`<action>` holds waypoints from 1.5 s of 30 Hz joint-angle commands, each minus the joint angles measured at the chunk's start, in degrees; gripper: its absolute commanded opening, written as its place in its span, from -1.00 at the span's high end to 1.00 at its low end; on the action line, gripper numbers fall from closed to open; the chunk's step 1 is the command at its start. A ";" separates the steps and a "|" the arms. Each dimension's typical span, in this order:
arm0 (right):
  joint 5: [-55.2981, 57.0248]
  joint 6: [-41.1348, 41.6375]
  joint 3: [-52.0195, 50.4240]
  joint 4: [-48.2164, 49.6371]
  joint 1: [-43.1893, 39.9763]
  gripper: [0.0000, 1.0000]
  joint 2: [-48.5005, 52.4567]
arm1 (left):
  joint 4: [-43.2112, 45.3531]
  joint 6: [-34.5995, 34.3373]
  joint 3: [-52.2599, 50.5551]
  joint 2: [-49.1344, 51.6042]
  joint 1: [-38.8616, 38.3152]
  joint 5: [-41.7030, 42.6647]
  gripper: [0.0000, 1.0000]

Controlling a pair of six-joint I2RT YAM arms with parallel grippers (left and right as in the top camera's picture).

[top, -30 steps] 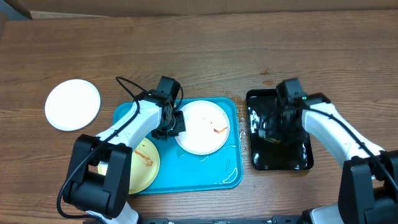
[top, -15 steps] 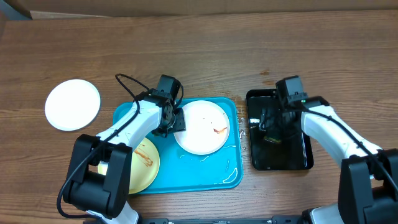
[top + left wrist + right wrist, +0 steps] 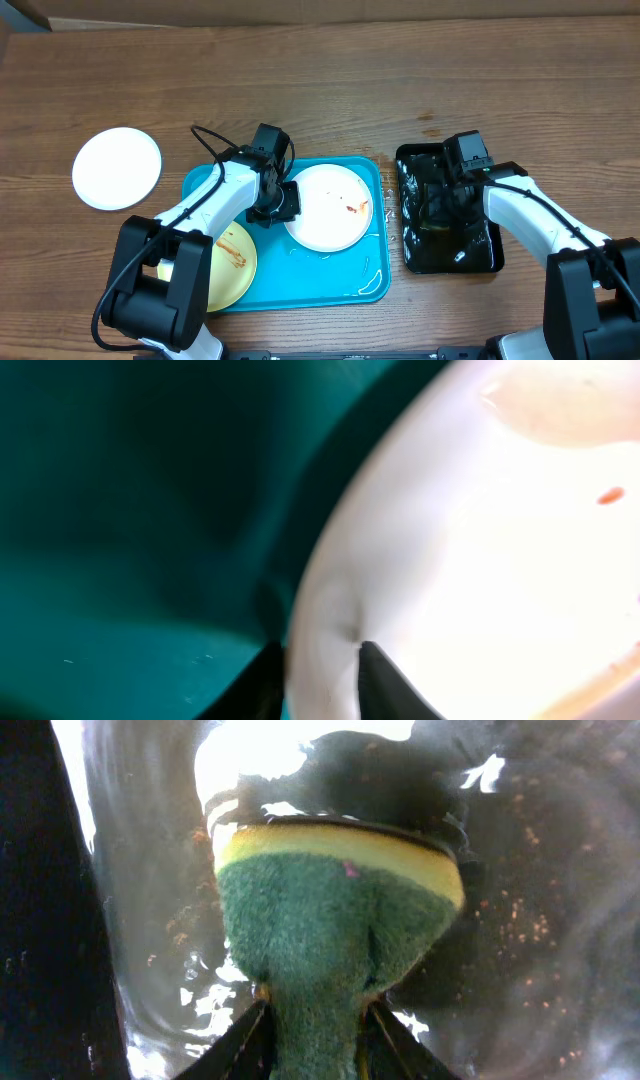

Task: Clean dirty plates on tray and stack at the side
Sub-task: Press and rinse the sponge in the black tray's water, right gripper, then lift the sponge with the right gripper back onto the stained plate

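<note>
Two hands, both open to a narrow gap, and each has something between its fingers. The left hand [image 3: 283, 201] is at the left rim of the smeared white plate [image 3: 328, 207], which lies in the right half of the turquoise tray [image 3: 300, 285]. In its wrist view the two dark fingers [image 3: 262, 685] stand on either side of the plate's edge and are opening around it. That view is very close and blurred, and the fingers are cut off at the bottom edge. I cannot tell whether the rim is raised off the tray. A small red-brown smear [image 3: 352, 208] shows right of the plate's middle.

The right hand [image 3: 452, 198] is over the glossy black tray [image 3: 480, 262], which sits just right of the turquoise one. It grips a sponge [image 3: 330, 910], green scouring face toward the camera with a yellow layer at the far end, and the sponge bulges out beyond the fingers. From overhead the hand hides the sponge. Glare and wet streaks on the black tray make it unclear whether the sponge touches it.

The yellow-green plate [image 3: 228, 268] lies in the tray's near left corner, streaked with sauce and partly covered by the left arm. The bare white plate [image 3: 117, 168] rests alone on the table [image 3: 320, 80], left of the tray and apart from it.
</note>
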 commanded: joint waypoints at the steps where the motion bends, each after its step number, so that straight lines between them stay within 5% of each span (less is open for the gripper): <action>1: -1.42 -3.63 4.72 -2.32 -0.13 0.11 0.07 | 0.20 0.02 -0.28 0.70 0.02 3.65 0.35; 4: -1.36 -3.61 8.81 -5.90 -0.13 -0.33 0.07 | 1.57 0.42 -0.28 0.70 0.02 1.70 0.07; 8: -1.33 -3.34 10.69 -6.86 -0.13 -0.44 0.07 | 3.58 0.39 -0.28 0.70 0.00 -4.83 0.05; 13: -1.38 -2.93 8.24 -6.47 -0.04 -0.58 0.09 | 4.83 0.37 -0.28 0.70 0.00 -7.91 0.36; 16: -1.38 -2.67 5.18 -4.39 -0.04 -0.58 0.09 | 4.76 0.35 -0.35 0.70 -0.13 -7.89 0.74; 21: -1.84 -1.42 2.34 -2.51 -0.04 -0.56 0.09 | 4.63 -0.15 -1.22 0.70 -0.11 -7.37 0.90; 24: -2.51 -1.42 2.21 -2.60 -0.04 -0.31 0.09 | 4.74 -0.74 -2.16 0.70 -0.11 -6.82 0.90; 28: -4.35 -1.42 2.25 -2.58 -0.04 0.92 0.07 | 4.81 -2.69 -3.48 0.70 -0.11 -6.03 0.72; 30: -5.55 -1.42 2.97 -3.08 -0.04 0.92 0.04 | 4.63 -2.45 -3.61 0.70 -0.11 -4.79 0.07; 33: -6.51 -1.42 6.84 -7.10 -0.15 0.92 -0.02 | 4.33 -1.84 -3.58 0.70 -0.09 -4.44 -0.11; 38: -6.47 -1.40 16.17 -17.70 -0.13 0.92 -0.17 | 4.66 0.20 -3.45 0.70 -0.04 -4.48 0.35; 45: -4.22 0.11 17.29 -19.87 -0.13 0.92 -0.11 | 5.01 0.17 -3.45 0.70 -0.07 -4.48 0.92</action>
